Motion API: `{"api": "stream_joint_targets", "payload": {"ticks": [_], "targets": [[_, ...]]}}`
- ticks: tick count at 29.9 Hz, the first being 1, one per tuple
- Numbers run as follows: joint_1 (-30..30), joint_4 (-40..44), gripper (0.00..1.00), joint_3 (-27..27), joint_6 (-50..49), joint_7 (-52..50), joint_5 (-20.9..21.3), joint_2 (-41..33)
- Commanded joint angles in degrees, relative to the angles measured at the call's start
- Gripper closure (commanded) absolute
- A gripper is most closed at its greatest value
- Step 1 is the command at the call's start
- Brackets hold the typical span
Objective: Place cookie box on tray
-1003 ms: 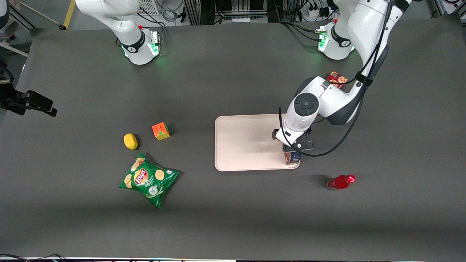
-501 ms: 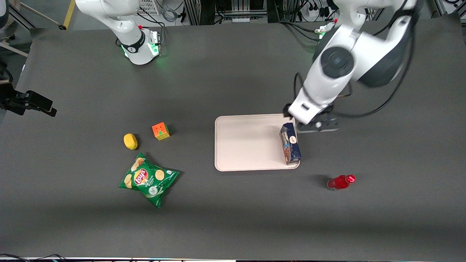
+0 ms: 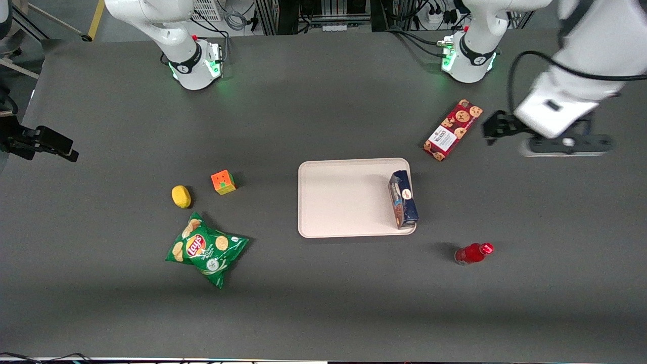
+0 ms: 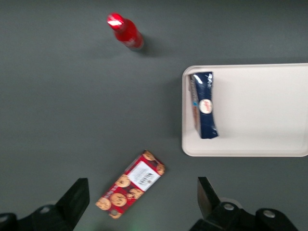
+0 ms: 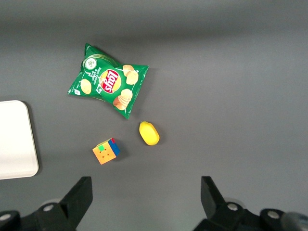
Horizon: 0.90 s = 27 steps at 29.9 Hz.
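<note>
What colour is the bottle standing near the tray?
Red bottle, seen best in the front view. The hand is open, up away from it.

The front camera is looking steeply down on my whole dark grey surface (image 3: 323, 313) from high up. My left wrist camera is looking straight down past my wide-spread pincer (image 4: 142, 204), sharing the cream-white rectangular tray (image 3: 343, 197) (image 4: 260, 110) with both others. The parked wrist camera is catching only that tray's corner (image 5: 17, 139).

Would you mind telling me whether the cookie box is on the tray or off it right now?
Off it. The cookie box rests on the table beyond the tray's corner at the working arm's end, and the open gripper is up and away, empty.
</note>
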Motion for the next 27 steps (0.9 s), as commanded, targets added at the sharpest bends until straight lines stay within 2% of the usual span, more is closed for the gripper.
{"api": "stream_joint_targets", "payload": {"ticks": [1,7,27], "targets": [[-0.3,-1.4,0.0,2.2,-0.2,2.7,-0.4,-1.8],[-0.3,-5.1,0.0,4.8,3.1,3.6,-0.3,-3.4],[-0.5,-6.0,0.0,4.8,3.7,3.4,-0.4,-3.8]]}}
